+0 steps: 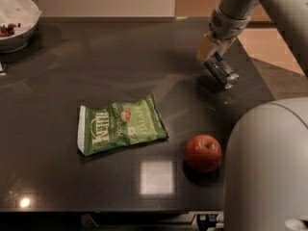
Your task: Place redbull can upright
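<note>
My claw (213,56) hangs over the far right part of the dark table (57,177), well beyond the Kettle chip bag (120,124) and to its right. Its yellowish fingers (206,47) are closed on the redbull can (222,71), gripping it at its upper end. The can is tilted, not upright: its shiny silver end points down and to the right, away from the chip bag. A dark shadow lies on the table under the can, so I think the can is held clear of the surface, though I cannot be sure that no edge touches.

The chip bag lies flat near the middle of the table, green, with its white-sealed end turned left. A red apple (203,152) sits to the right of the chip bag and a little nearer the front edge, apart from the bag and well apart from the can. A white bowl (20,22) with something dark inside stands at the far left corner, well apart from the chip bag. My own pale body (269,172) fills the near right corner, just beside the apple.
</note>
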### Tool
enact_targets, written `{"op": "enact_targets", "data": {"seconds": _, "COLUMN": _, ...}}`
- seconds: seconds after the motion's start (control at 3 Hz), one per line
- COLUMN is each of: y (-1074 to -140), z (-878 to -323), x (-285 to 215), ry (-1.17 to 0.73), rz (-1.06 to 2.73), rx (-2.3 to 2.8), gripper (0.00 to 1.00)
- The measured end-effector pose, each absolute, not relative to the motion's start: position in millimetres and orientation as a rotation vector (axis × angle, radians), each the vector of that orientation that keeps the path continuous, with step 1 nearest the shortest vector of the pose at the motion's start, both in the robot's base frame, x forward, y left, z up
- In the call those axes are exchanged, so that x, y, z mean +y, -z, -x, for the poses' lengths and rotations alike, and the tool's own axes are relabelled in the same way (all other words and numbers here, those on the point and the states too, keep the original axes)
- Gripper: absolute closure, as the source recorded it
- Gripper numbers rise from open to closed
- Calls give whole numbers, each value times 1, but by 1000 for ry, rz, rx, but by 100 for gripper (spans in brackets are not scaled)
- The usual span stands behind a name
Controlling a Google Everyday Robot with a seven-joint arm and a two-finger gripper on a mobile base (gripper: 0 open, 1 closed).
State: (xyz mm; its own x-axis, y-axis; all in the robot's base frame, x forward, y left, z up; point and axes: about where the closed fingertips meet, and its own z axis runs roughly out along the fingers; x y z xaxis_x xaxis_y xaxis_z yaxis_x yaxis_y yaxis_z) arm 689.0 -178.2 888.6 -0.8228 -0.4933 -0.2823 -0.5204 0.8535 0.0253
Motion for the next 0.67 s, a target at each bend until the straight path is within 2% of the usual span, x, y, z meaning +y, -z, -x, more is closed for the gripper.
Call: {"op": "enact_targets", "data": {"seconds": 0.67, "y": -925, "z": -665, "x": -144, "ry": -330, "rz": 1058, "rx": 2407, "gripper": 100}}
